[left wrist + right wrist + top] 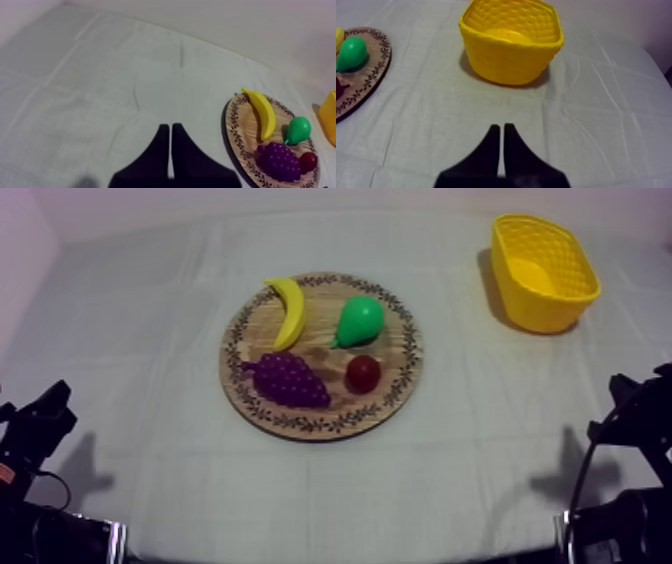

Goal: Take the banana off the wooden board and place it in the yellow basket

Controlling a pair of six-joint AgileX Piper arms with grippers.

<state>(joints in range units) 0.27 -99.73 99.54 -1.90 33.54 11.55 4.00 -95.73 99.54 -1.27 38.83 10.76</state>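
Observation:
The yellow banana (290,313) lies on the round wooden board (321,308) at its far left side, next to a green pear (358,320). The yellow basket (545,303) stands at the far right of the table and is empty. My left gripper (45,413) rests low at the left, far from the board. In the left wrist view its fingers (171,127) lie together as a narrow wedge, with the banana (263,113) off to the side. My right gripper (501,127) is shut too, pointing toward the basket (506,60) over bare cloth.
Purple grapes (288,380) and a small red fruit (363,373) lie on the board's near half. The grey-white cloth runs open between the board and the basket. My right arm (630,403) sits low at the right edge.

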